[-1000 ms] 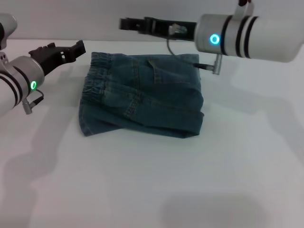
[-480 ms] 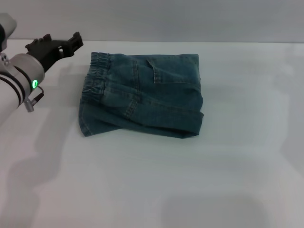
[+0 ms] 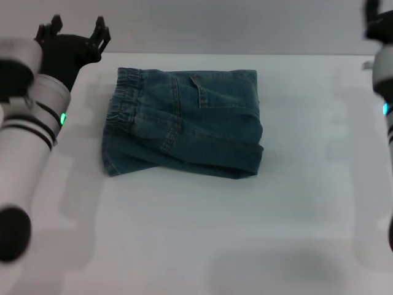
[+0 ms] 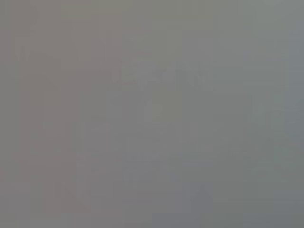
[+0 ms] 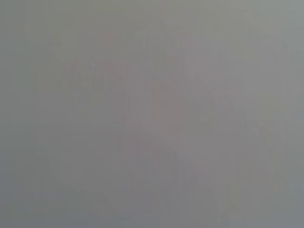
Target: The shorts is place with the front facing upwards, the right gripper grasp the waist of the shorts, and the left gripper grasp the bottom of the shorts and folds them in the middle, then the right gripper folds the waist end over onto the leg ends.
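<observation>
Lying folded into a compact rectangle on the white table (image 3: 196, 246), the shorts (image 3: 184, 123) rest a little toward the far edge, with nothing touching them. The waist (image 3: 121, 98), a puckered elastic band, runs along the garment's left side, and a stitched pocket (image 3: 224, 91) faces up near the far edge. The leg ends are probably tucked beneath the top layer; they cannot be made out. The left gripper (image 3: 73, 34) is raised off the table at the far left corner, well apart from the denim, jaws spread apart and holding nothing. The right gripper (image 3: 377, 21) shows only as a dark sliver at the right border, so its jaws cannot be judged. Both wrist views show plain grey.
</observation>
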`<action>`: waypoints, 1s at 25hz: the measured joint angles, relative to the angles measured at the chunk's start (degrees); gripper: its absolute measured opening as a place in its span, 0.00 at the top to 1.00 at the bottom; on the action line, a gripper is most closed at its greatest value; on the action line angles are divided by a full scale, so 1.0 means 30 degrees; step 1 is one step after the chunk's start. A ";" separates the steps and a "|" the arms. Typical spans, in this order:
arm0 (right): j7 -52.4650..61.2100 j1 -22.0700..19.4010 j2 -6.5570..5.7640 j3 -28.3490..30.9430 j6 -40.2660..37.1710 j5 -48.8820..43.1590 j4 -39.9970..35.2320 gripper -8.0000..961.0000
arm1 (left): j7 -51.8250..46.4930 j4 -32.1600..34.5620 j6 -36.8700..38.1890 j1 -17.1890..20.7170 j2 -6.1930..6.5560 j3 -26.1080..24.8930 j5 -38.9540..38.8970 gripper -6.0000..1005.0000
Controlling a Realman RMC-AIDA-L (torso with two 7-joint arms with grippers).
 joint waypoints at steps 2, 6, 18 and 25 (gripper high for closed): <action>0.3372 -0.0302 -0.0022 -0.0587 0.0342 -0.2338 -0.0618 0.39 | -0.2237 0.3245 0.5621 -0.0872 -0.0057 0.2780 0.1914 0.19; 0.8629 -0.0569 -0.0102 -0.0754 0.2652 -0.6923 -0.0950 0.41 | -0.6610 0.8417 0.9742 -0.2831 -0.0146 0.4965 0.3418 0.19; 1.2885 0.0546 -0.0074 -0.0008 0.9311 -0.9374 -0.1844 0.45 | -0.7957 0.9424 0.8689 -0.3327 -0.0156 0.5906 0.3447 0.19; 1.3927 0.1232 -0.0089 -0.0098 1.2125 -0.9449 -0.1890 0.72 | -0.8491 0.9455 0.7600 -0.3556 -0.0162 0.6768 0.3446 0.19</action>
